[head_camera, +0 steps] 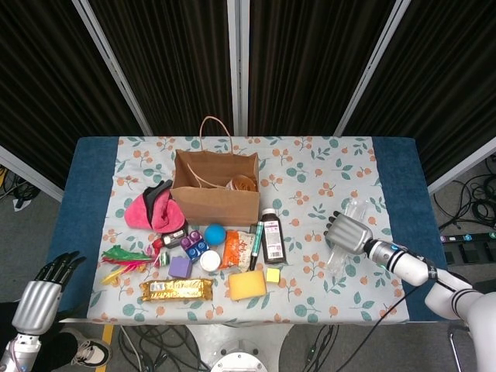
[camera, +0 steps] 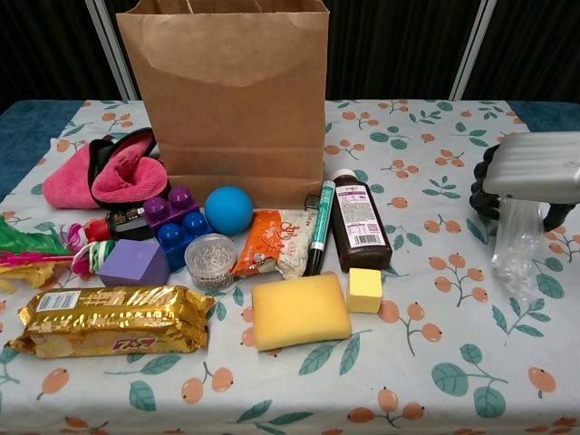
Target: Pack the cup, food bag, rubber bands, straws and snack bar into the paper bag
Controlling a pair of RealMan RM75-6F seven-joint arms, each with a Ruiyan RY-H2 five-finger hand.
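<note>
While our right robot hand (camera: 530, 177) curls around the clear plastic packet of straws (camera: 518, 249) at right of frame, our left robot hand (head_camera: 39, 298) hangs open, lower left.

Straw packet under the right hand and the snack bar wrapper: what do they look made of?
The straw packet looks like thin clear plastic film, glossy and crinkled, with the tablecloth pattern showing through; the right hand is curled over its top. The snack bar wrapper seems to be metallic gold foil or foil-look plastic, shiny with creased highlights.
</note>
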